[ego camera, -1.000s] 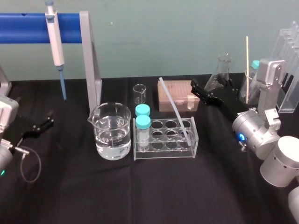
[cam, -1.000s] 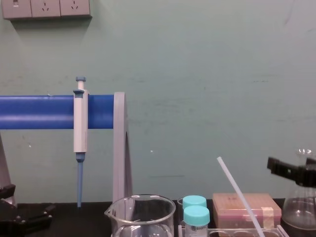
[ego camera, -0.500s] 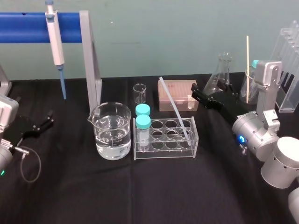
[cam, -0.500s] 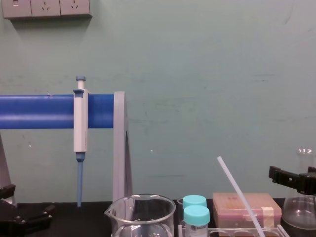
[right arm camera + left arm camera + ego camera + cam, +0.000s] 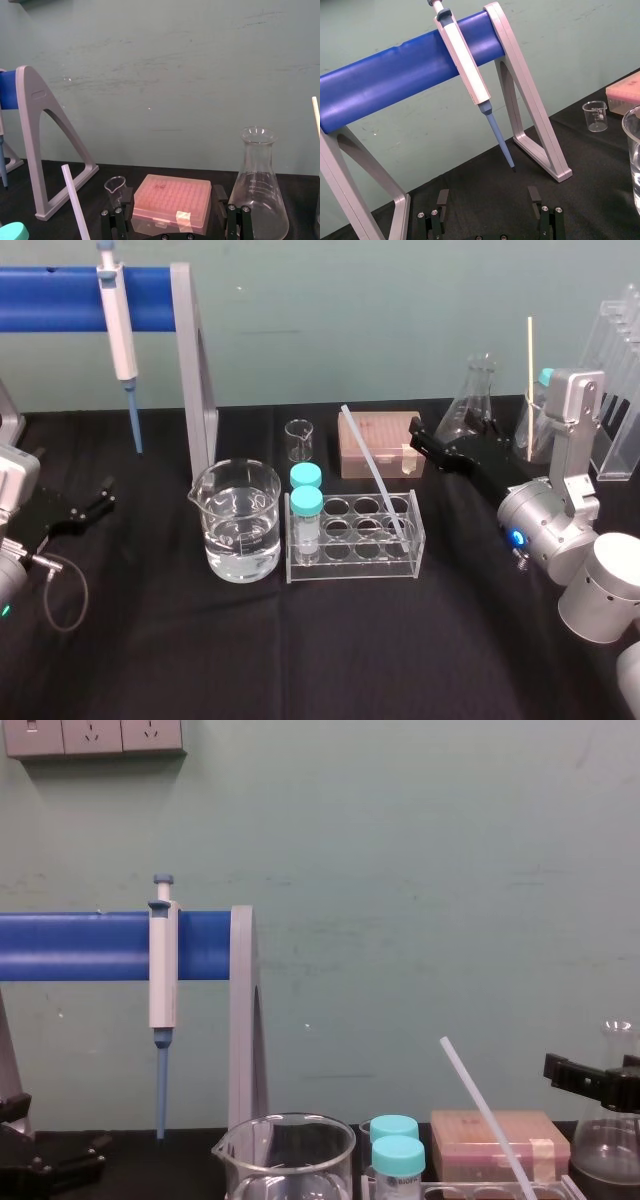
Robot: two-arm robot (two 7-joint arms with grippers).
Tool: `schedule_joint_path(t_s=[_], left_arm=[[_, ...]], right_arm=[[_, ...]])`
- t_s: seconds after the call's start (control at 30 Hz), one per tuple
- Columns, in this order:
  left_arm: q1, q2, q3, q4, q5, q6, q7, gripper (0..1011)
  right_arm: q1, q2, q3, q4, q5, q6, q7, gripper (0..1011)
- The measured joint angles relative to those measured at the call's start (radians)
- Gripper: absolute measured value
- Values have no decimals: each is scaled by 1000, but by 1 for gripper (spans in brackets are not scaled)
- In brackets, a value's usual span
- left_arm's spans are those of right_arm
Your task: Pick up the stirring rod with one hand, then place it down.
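In the head view you see a black cloth (image 5: pixel 300 660) covering the table, with a pale green wall (image 5: pixel 350 320) behind it. The stirring rod (image 5: pixel 368 468) stands tilted in the clear rack (image 5: pixel 350 565), its foot in a well at the rack's right end. Your right gripper (image 5: pixel 417 440) hovers near the conical flask, to the right of the pink box (image 5: pixel 372 440). The left gripper (image 5: pixel 100 498) sits low at the far left.

In the left wrist view its fingers (image 5: pixel 443 197) stand wide apart, facing the blue pipette stand (image 5: pixel 395 80).

In the right wrist view the right fingers (image 5: pixel 219 195) are spread too, clear of the rod.

In the chest view wall sockets (image 5: pixel 95 737) sit high up, and the rod leans apart from the right gripper.
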Motion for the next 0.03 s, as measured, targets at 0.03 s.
schedule_joint_path(t_s=[0.03], left_arm=[[0, 0, 0, 0, 0, 0, 0, 1000]], right_arm=[[0, 0, 0, 0, 0, 0, 0, 1003]])
